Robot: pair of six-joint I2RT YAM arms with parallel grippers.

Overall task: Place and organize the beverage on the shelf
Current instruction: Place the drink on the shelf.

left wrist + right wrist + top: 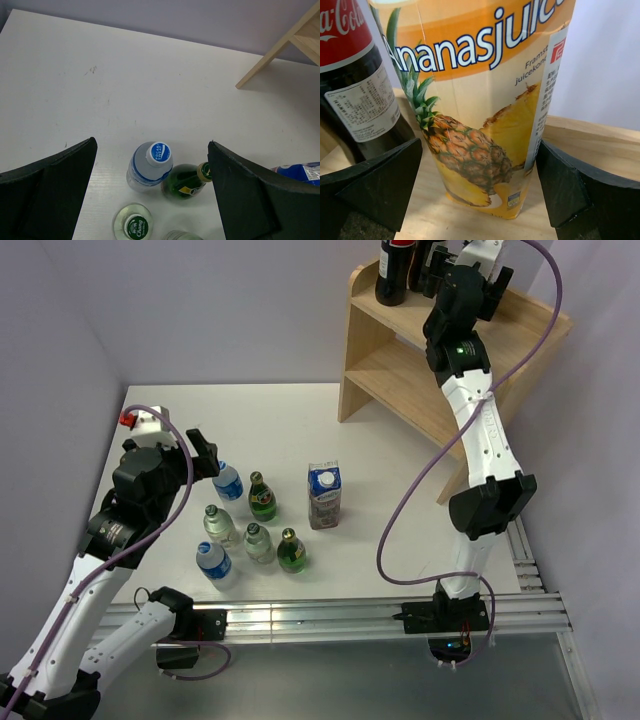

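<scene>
My right gripper (480, 150) is open at the shelf's (520, 330) top tier, one finger on each side of a pineapple juice carton (485, 100) that stands on the wood, small gaps either side. A dark cola bottle (355, 75) stands just left of it, also seen from above (393, 270). My left gripper (151, 150) is open and empty above a blue-capped water bottle (150, 165) and a green glass bottle (187, 181). Several bottles stand grouped on the table (250, 530). A blue-topped juice carton (324, 495) stands to their right.
A clear green-capped bottle (134, 224) stands just below the water bottle. The shelf's lower tier (400, 375) shows bare wood. A shelf leg (272, 57) shows at the upper right of the left wrist view. Purple cables hang along both arms.
</scene>
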